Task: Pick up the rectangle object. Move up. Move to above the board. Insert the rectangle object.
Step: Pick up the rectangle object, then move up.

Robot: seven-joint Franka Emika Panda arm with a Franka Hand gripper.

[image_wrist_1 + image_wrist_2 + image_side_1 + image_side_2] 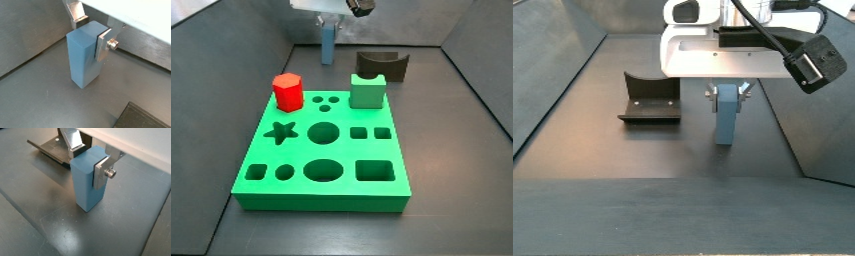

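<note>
The gripper (91, 31) is closed around the top of the blue block (83, 57), with one silver finger (104, 44) flat on each side. The block stands upright with its base on the grey floor, at the far end behind the green board (325, 160). In a side view the block (724, 115) stands beside the dark arch block (648, 100), apart from it. A red prism (287, 92) and a light-green cube (369, 91) stand on the board.

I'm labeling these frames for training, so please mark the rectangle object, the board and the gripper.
rectangle object (83, 57), in a wrist view, on its front face.
board (352, 149), in a side view, on bare top surface.
gripper (91, 159), in a wrist view, midway between fingertips, at the block's top.
</note>
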